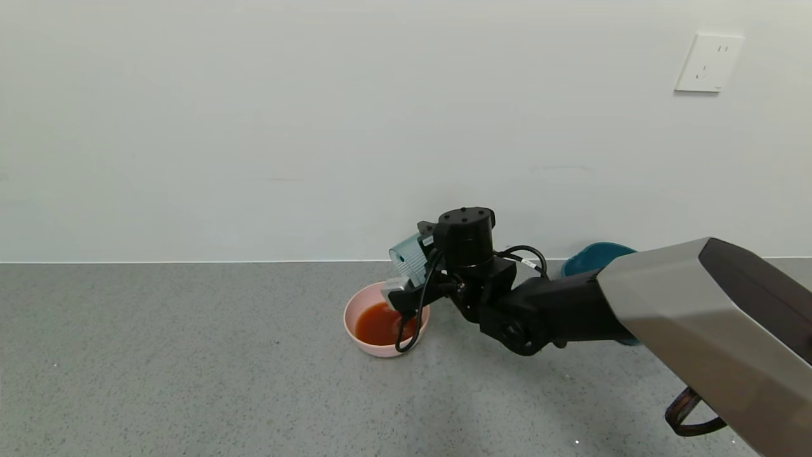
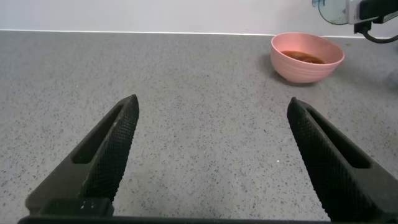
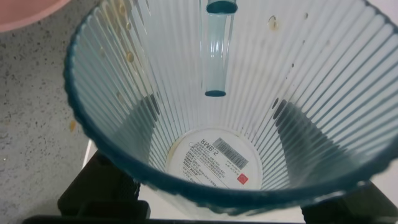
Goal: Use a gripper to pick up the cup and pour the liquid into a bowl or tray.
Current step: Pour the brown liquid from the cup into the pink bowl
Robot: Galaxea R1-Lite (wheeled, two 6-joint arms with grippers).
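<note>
Clamped on the cup (image 1: 409, 258), my right gripper (image 1: 424, 266) holds it tipped on its side above the far rim of the pink bowl (image 1: 355, 317), and the liquid (image 1: 379, 324) pools red inside. Over to my left wrist: left gripper (image 2: 211, 155) spread wide and idle above the counter (image 2: 186, 93), bowl well ahead. Right wrist now: the cup's ribbed inside looks drained, only droplets clinging. I'd judge it best to hold the tilt steady over the bowl until the drips stop.
</note>
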